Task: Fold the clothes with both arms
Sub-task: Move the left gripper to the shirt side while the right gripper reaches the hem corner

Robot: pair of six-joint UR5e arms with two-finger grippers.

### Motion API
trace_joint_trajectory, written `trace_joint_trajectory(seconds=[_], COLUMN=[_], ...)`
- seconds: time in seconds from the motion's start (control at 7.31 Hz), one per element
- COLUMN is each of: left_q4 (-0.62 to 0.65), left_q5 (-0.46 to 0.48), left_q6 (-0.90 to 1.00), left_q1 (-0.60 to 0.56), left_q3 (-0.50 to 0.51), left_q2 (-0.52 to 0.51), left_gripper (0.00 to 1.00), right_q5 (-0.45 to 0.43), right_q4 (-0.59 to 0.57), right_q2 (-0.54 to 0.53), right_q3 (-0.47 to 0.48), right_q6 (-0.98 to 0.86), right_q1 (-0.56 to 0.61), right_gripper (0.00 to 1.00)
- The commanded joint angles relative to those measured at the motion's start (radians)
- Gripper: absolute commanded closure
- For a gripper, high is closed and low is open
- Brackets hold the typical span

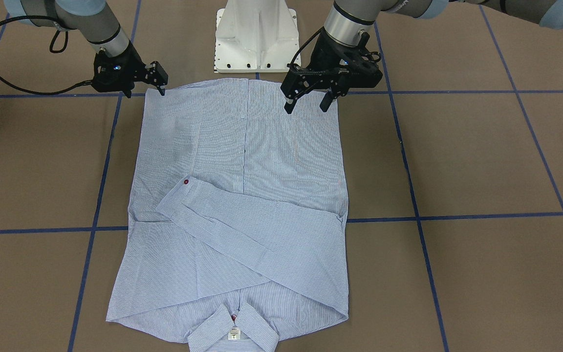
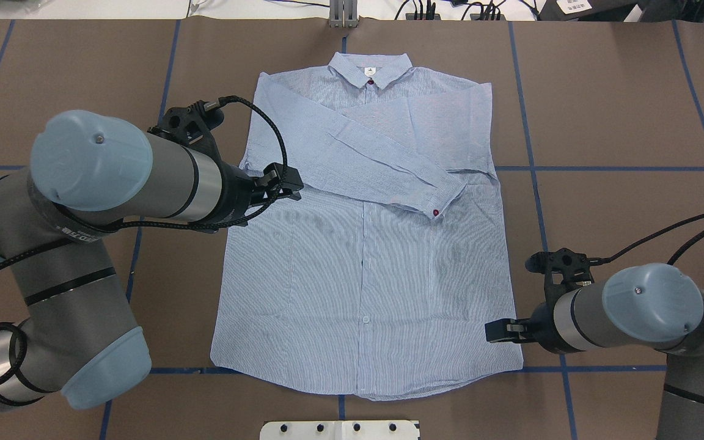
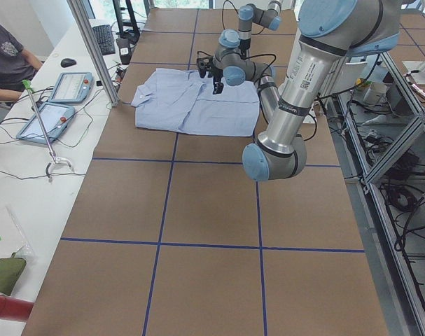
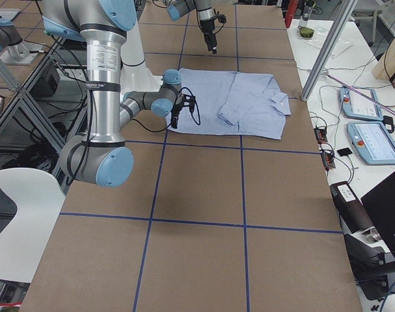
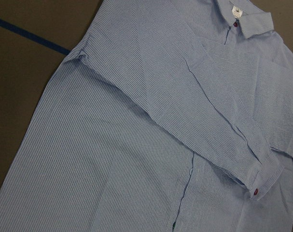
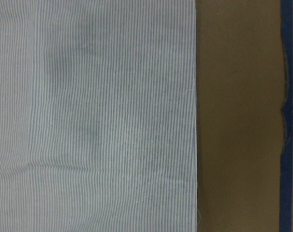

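Observation:
The blue-and-white striped shirt (image 1: pixel 262 146) lies flat and buttoned on the brown table, collar (image 2: pixel 370 67) away from the robot. Both sleeves are folded across the chest, and a cuff with a red button (image 2: pixel 436 212) lies on top. My left gripper (image 1: pixel 307 103) is open and empty, raised above the shirt's left half (image 2: pixel 283 183). My right gripper (image 1: pixel 145 92) is open and low at the shirt's right edge near the hem (image 2: pixel 502 330), one finger over the cloth. The right wrist view shows that straight edge (image 6: pixel 193 121) beside bare table.
The white pedestal base (image 1: pixel 257 39) stands just behind the hem. Blue tape lines (image 2: pixel 532 183) grid the brown table. A seated person (image 3: pixel 5 56) and tablets (image 3: pixel 54 115) are at a side desk beyond the collar end. A white chair (image 4: pixel 15 214) stands off the table.

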Motion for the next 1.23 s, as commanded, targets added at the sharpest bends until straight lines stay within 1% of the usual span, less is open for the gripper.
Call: trace_joint_trajectory(seconds=[0.0, 0.14, 0.41, 0.68, 0.82, 0.96, 1.09], left_q4=[0.0, -0.002, -0.003, -0.003, -0.003, -0.003, -0.003], left_q5=[0.002, 0.002, 0.005, 0.005, 0.005, 0.005, 0.005], left_q6=[0.0, 0.0, -0.002, 0.0, -0.002, -0.002, -0.002], left_q1=[0.002, 0.002, 0.003, 0.005, 0.005, 0.005, 0.003], left_q3=[0.001, 0.001, 0.001, 0.002, 0.002, 0.002, 0.002], left_q2=[0.0, 0.005, 0.018, 0.019, 0.019, 0.019, 0.019], left_gripper=[0.0, 0.0, 0.0, 0.0, 0.0, 0.0, 0.0], right_q5=[-0.001, 0.001, 0.011, 0.018, 0.019, 0.018, 0.018], right_q4=[0.001, 0.001, 0.002, 0.001, 0.001, 0.001, 0.001], right_q2=[0.009, 0.009, 0.011, 0.011, 0.011, 0.011, 0.011], right_q3=[-0.052, -0.055, -0.053, -0.05, -0.05, -0.053, -0.053], right_q6=[0.004, 0.006, 0.009, 0.016, 0.021, 0.021, 0.023], right_q1=[-0.021, -0.027, -0.05, -0.065, -0.067, -0.067, -0.067], right_gripper=[0.07, 0.08, 0.15, 0.17, 0.34, 0.45, 0.45])
